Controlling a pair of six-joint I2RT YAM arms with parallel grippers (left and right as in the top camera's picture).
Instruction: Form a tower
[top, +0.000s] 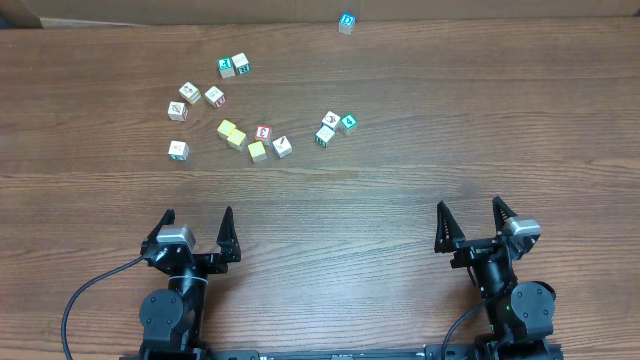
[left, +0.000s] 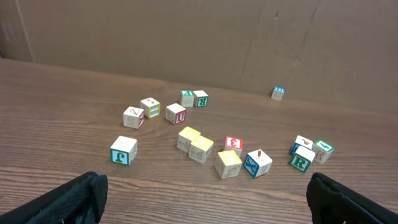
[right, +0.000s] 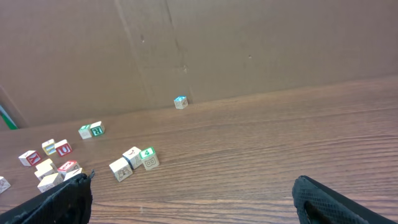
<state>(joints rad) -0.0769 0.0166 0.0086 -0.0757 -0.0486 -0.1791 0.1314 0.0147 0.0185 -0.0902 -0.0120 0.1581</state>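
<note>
Both grippers are parked at the near edge of the table (top: 420, 300) with nothing in them; the left gripper (top: 198, 213) has its jaws spread wide, and the right gripper (top: 469, 205) does too. In the wrist views you only see the black fingers (left: 74, 199) poking in at the bottom corners, with bare wood between them.

As for the tower, every cube I can make out sits flat on the table, one high, so it's just loose pieces out ahead of the jaws.

Closest to the left jaws, ahead and a bit to the right, is a yellow cube (top: 257, 150) beside a white cube (top: 283, 146); just behind those is a red-edged cube (top: 263, 132). A pair of yellow cubes (top: 232, 133) sits pressed together straight ahead; a green-edged white cube (top: 178, 149) is on its own just off to the left.

Roughly between the two grippers' lines, ahead and left of the right jaws, is a tight trio: a teal-edged cube (top: 325, 134), a white cube behind it (top: 331, 119), and a green-topped cube (top: 348, 122) that looks like a 4 in the right wrist view (right: 147, 152).

Further out from the left jaws are three more white cubes (top: 190, 93), then two green-lettered cubes (top: 233, 66) side by side. Furthest of all, by the cardboard wall (right: 249, 50), is a lone blue-topped cube (top: 346, 22).
</note>
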